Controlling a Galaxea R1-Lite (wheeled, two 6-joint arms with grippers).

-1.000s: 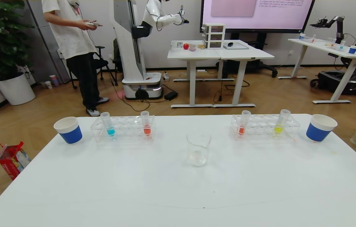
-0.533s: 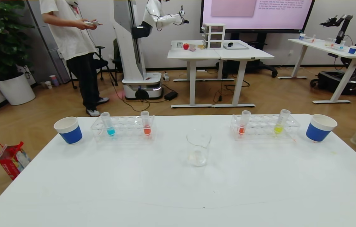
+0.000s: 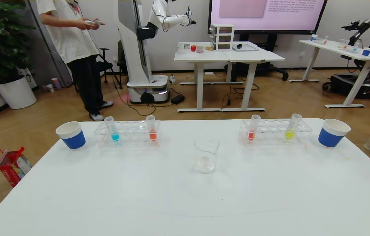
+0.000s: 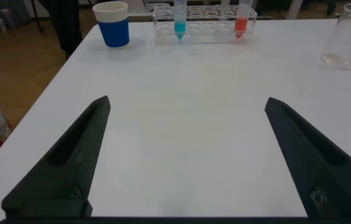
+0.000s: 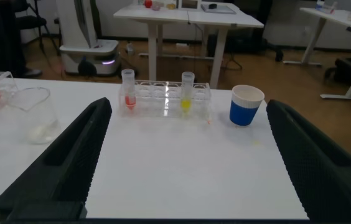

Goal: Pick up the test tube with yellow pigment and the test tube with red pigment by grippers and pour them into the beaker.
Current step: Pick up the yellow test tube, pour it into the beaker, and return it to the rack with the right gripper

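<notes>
The clear glass beaker (image 3: 206, 154) stands upright mid-table and looks empty. In the right rack (image 3: 275, 132), the test tube with yellow pigment (image 3: 291, 128) stands near its right end and a test tube with red pigment (image 3: 253, 128) near its left end. A second red-pigment tube (image 3: 152, 128) stands in the left rack (image 3: 127, 133). Neither gripper shows in the head view. My left gripper (image 4: 188, 102) hangs open over bare table, well short of the left rack's red tube (image 4: 241, 18). My right gripper (image 5: 189, 104) is open and empty, short of the yellow tube (image 5: 187, 93) and the red tube (image 5: 127, 90).
A cyan tube (image 3: 113, 130) shares the left rack. Blue-and-white paper cups stand at the far left (image 3: 71, 135) and far right (image 3: 332, 132) of the white table (image 3: 185, 196). Behind it are a person, another robot and more tables.
Nothing on the table has moved and both grippers stay open. My right gripper has risen, and the person and a robot arm in the background have shifted slightly.
</notes>
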